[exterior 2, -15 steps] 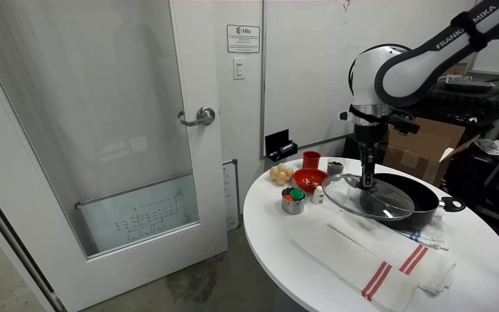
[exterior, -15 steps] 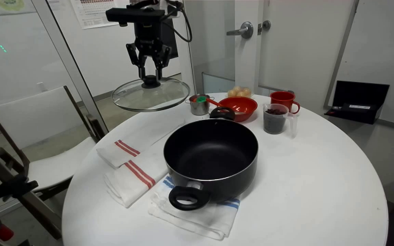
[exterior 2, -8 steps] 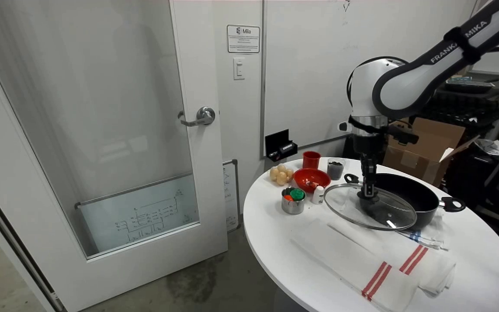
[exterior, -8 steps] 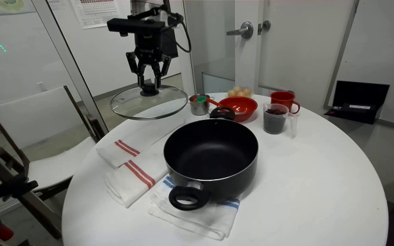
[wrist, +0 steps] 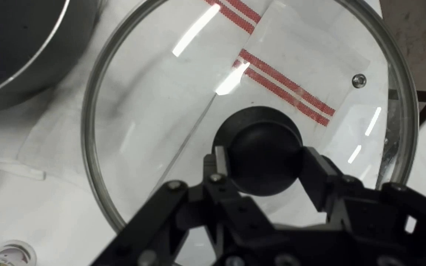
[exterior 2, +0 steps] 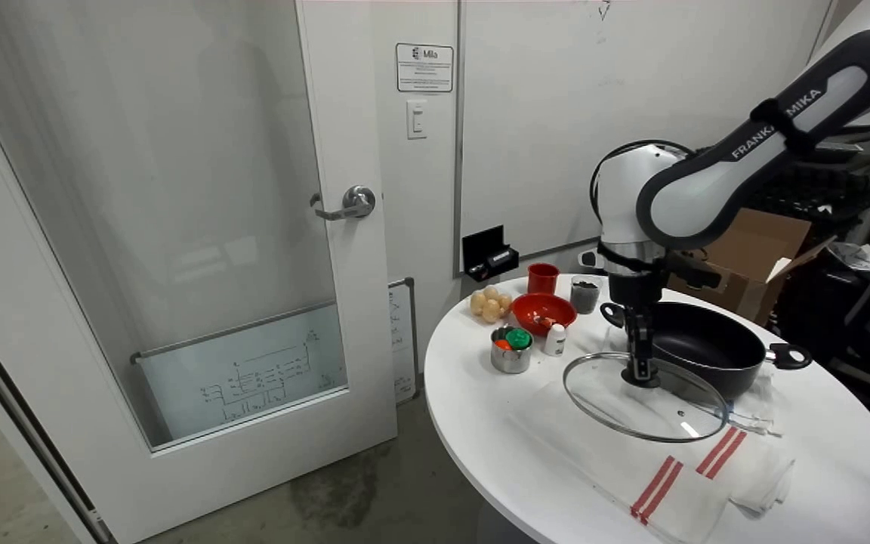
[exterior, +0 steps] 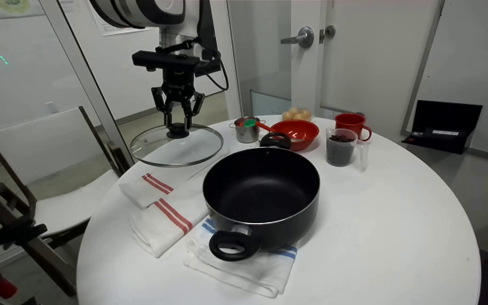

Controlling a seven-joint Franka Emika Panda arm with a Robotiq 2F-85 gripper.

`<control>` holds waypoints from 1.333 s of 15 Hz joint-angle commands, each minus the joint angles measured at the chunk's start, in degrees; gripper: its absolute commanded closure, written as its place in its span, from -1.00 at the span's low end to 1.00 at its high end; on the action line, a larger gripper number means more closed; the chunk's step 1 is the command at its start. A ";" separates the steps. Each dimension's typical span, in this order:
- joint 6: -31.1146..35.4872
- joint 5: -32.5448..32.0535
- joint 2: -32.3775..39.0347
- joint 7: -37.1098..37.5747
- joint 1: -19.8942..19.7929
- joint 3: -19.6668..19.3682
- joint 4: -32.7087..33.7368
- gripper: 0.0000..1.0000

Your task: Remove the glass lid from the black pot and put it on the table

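Observation:
My gripper is shut on the black knob of the glass lid. In the wrist view the fingers of the gripper stand on both sides of the knob. The lid hangs nearly level above the white towels, beside the pot; how far above is hard to tell. In the wrist view, red towel stripes show through the lid. The black pot stands uncovered on the table, its dark inside bare. Pot and table also show in an exterior view, the pot partly behind the gripper.
Towels with red stripes lie left of the pot, and a blue-striped towel lies under it. A metal cup, red bowl, measuring cup, red mug and small white bottle stand behind.
My gripper has come down with the lid held, from higher above the table to low over the red-striped towels, shifting slightly left in an exterior view. The pot has not moved.

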 commanded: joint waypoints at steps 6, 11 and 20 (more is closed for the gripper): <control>3.43 -4.72 6.28 1.02 2.25 -1.21 4.88 0.50; 10.02 -7.24 8.79 1.68 2.87 -2.03 4.52 0.50; 16.11 -10.55 10.55 2.78 4.78 -4.02 3.14 0.50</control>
